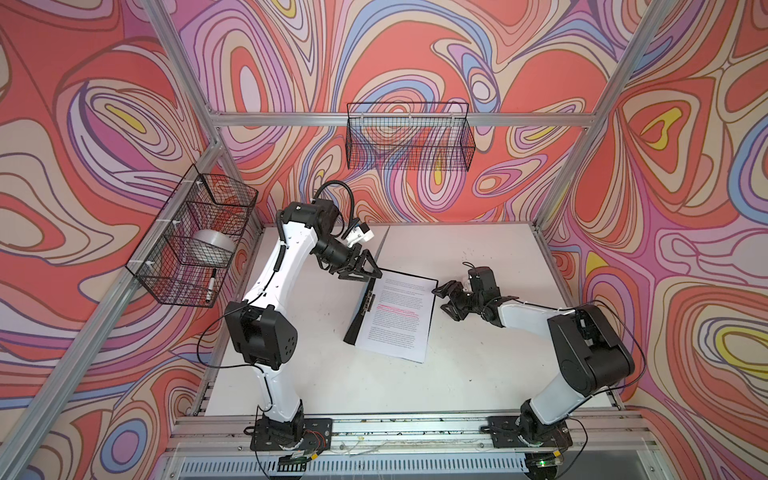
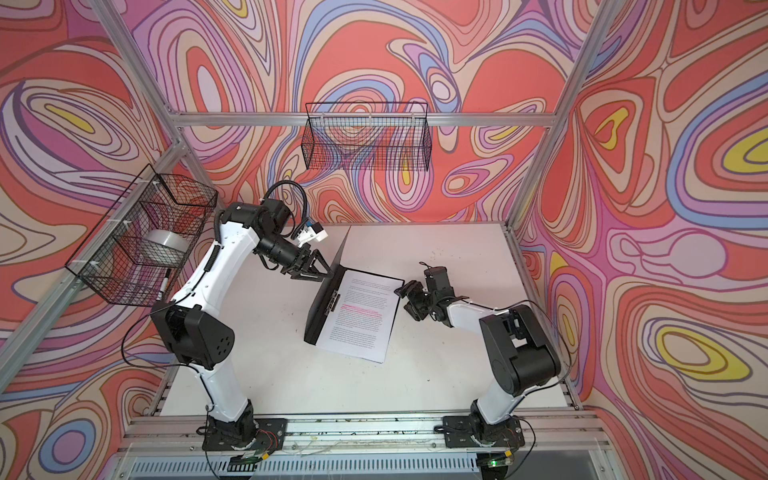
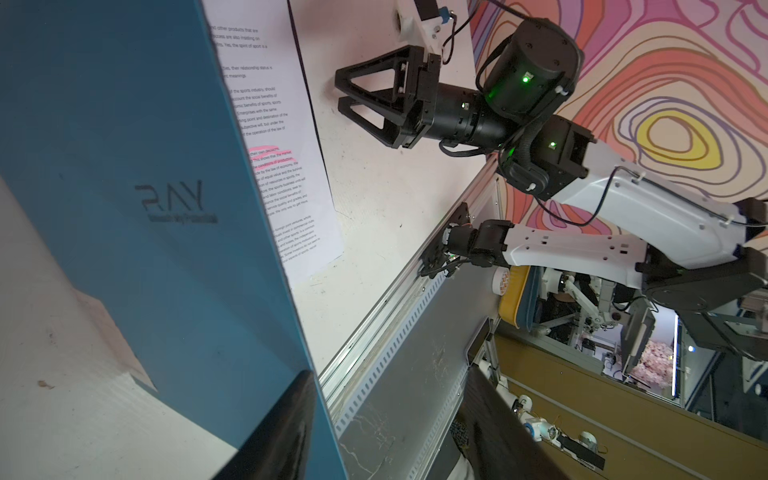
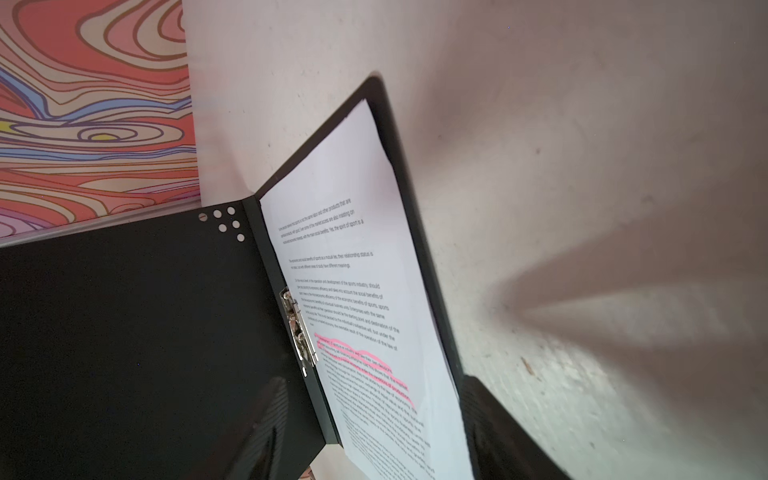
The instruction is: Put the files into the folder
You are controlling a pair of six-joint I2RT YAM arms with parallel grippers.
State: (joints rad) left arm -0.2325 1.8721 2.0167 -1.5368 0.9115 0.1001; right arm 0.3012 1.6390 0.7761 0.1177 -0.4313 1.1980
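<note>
1. Black jaws of our left gripper [image 1: 374, 272] stand apart about the far free edge of the raised blue cover [image 3: 145, 187]. We see them clamping nothing.
2. That cover stands nearly upright on the left of the spine. We judge it a light, stiff board that hinges freely, best taken thinly at its free edge and lowered rightward.
3. Our right gripper [image 1: 439, 300] hovers just right of the folder [image 1: 356, 322], jaws apart and empty.
4. The files [image 1: 397, 320] lie on the folder's flat right half, beside the metal clip [image 4: 297, 328]. Their near end overhangs the folder onto the bench [image 1: 478, 365].
5. We expect the sheets to be light, limp and slippery on one another. A pinch would probably buckle or fan them, so we would nudge the overhanging near edge farward, flat.
</note>
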